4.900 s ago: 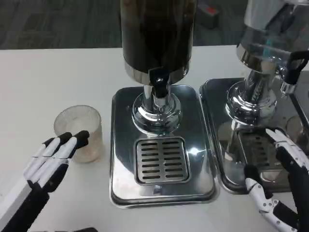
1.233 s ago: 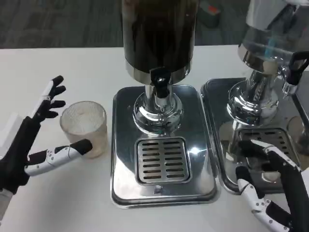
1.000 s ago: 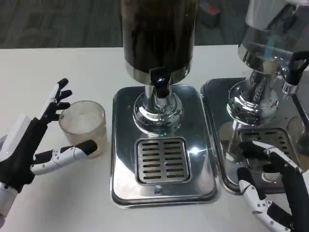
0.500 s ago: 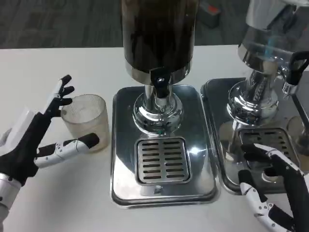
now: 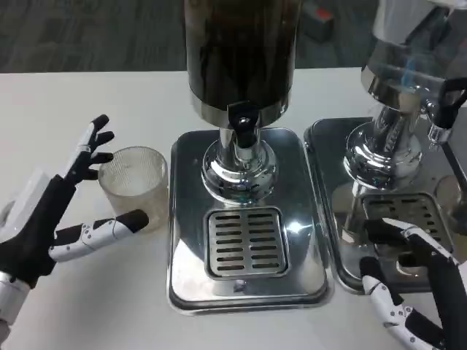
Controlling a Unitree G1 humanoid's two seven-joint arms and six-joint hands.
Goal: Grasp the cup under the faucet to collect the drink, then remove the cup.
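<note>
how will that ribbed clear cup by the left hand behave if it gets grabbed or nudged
The cup looks empty and thin-walled, so it is probably light and may slide on the smooth white table when nudged. Its ribbed sides should aid grip. It stands upright, taller than wide, so a high push from the left hand might tip it.

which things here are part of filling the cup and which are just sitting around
Job: cup; left hand, open around the cup; dark dispenser with its faucet; drip tray.
Bystanders: second dispenser on the right; its tray; right hand resting there.
</note>
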